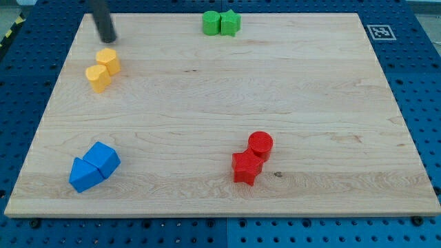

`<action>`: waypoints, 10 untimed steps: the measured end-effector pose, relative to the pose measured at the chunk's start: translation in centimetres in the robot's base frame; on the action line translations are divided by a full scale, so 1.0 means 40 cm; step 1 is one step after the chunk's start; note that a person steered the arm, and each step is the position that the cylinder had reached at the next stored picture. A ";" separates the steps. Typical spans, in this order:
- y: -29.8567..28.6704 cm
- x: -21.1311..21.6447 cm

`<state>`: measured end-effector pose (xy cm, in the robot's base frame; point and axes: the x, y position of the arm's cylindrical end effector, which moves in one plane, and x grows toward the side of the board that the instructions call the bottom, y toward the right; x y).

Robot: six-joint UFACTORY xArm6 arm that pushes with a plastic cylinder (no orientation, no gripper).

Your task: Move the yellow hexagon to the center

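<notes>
Camera view takes in a pale wooden table [220,117] resting on a blue perforated base [413,103], with a small black-and-white marker tag [380,32] at the far right corner. This arm carries no pincer, so there is nothing to open, close or hold; it ends in a dark rod, and my tip [109,40] sits on the table at the far left, just beyond the yellow pair and apart from it by a narrow gap.

Two yellow blocks stand together at the far left. The yellow hexagon [108,61] is the farther of the two, directly on the near side of my tip. The second yellow block [98,78], whose shape I cannot make out with certainty, touches it on its near left side. Both lie well away from the middle of the table.

At the far edge, slightly left of the middle, two green blocks sit side by side and touching: a green cylinder [211,22] on the left and a green block [229,23] of a more irregular outline on the right.

At the near left, a blue cube [103,159] leans against a blue wedge-like block [83,175].

At the near right of centre, a red cylinder [260,145] touches a red star-shaped block [247,167], which lies nearer and slightly left of it.
</notes>
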<state>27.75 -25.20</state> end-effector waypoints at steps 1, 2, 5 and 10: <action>-0.024 0.079; -0.027 0.140; 0.033 0.163; 0.440 0.182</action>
<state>35.02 -7.61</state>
